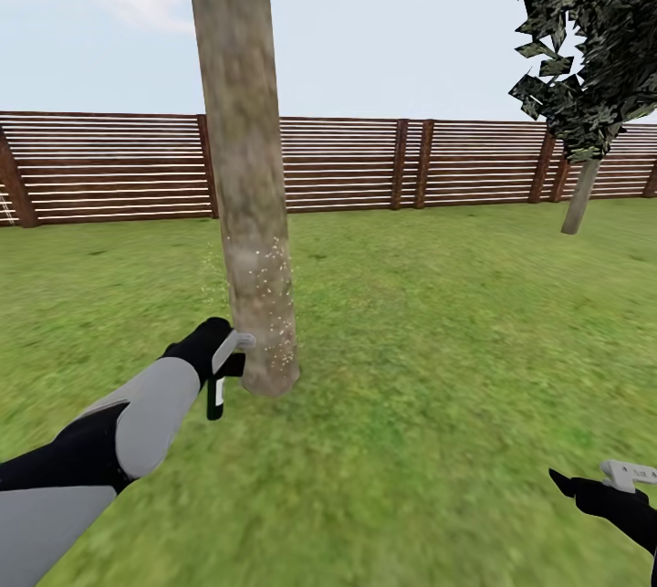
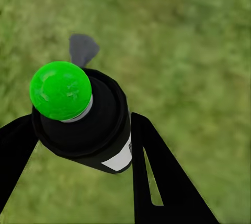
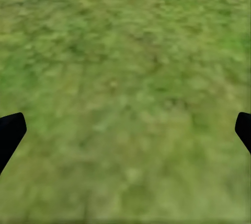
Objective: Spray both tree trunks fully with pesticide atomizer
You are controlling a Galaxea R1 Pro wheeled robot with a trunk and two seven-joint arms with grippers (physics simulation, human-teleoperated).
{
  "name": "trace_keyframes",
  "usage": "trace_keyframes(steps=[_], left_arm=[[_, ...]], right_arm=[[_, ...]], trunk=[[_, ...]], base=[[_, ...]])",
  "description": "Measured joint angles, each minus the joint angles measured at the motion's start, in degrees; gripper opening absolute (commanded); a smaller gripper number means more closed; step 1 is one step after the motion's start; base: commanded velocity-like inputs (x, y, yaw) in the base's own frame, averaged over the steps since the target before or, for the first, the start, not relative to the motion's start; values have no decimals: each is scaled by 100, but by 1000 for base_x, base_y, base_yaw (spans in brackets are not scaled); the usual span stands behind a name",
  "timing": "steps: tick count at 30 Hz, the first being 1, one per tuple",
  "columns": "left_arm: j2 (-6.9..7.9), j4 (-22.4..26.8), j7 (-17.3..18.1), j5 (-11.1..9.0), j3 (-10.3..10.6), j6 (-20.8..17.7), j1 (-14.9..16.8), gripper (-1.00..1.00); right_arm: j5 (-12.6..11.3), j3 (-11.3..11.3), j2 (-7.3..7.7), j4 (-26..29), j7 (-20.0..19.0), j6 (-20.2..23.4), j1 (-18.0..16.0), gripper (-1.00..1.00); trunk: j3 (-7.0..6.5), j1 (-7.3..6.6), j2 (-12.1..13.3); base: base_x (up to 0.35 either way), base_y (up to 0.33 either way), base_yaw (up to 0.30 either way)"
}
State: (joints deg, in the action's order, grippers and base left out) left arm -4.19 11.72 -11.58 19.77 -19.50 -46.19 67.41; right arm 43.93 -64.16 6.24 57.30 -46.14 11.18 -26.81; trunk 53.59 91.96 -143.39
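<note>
Left claw (image 2: 78, 145) is pinching the small near-black spray bottle (image 2: 86, 125) mid-body; likely light, rigid, slick. Right claw (image 3: 125, 130) is hanging spread.

Left gripper (image 2: 83, 145) fingers clamp the pesticide atomizer (image 2: 89, 125), green cap (image 2: 60, 89) facing camera, grass (image 2: 198, 67) beyond.
</note>
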Motion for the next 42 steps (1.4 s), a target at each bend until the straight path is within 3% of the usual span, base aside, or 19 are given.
trace_keyframes(steps=[5,7,8,9,10,11,13,15,18,28,37,42], left_arm=[[-28,-53,61,-9,235,150,-8,-100],[-29,-52,305,-15,360,167,-9,-100],[-31,-45,492,-10,565,169,-9,-100],[-46,-22,843,-12,1124,167,-8,-100],[-53,-9,981,0,1378,162,-6,-100],[-58,26,1092,3,1589,154,-3,-100],[-54,335,1186,28,1771,-33,1,-100],[-53,864,1207,24,1812,-612,2,-100],[-55,1230,1214,0,1817,-916,14,-100],[-64,1303,1442,-5,1824,-975,68,-100],[-99,1307,1459,4,1821,-1057,534,-100],[-111,1299,1488,-8,1819,-1077,972,-100]], right_arm=[[1,0,0,0,-1,-1,0,100],[2,0,0,0,0,-1,0,100],[0,0,0,0,0,-1,0,100],[0,0,0,0,0,0,0,100],[-1,0,0,0,0,0,0,100],[-1,0,0,0,0,1,0,100],[-2,0,0,0,0,-1,0,100],[1,0,0,0,0,0,0,100],[-2,0,0,0,0,-1,0,100],[-6,0,0,0,0,1,0,100],[-3,0,0,0,0,0,0,100],[-3,0,0,0,0,1,0,100]], trunk=[[0,0,0],[0,0,0],[0,0,0],[0,0,0],[0,0,0],[0,0,0],[-1,-1,-1],[-1,-1,-1],[0,0,0],[0,0,0],[0,0,0],[-1,-1,-1]], base=[[0,0,0],[0,0,0],[0,0,0],[0,0,0],[0,0,0],[0,0,0],[0,0,0],[0,0,0],[0,0,0],[0,0,0],[0,0,0],[0,0,0]])
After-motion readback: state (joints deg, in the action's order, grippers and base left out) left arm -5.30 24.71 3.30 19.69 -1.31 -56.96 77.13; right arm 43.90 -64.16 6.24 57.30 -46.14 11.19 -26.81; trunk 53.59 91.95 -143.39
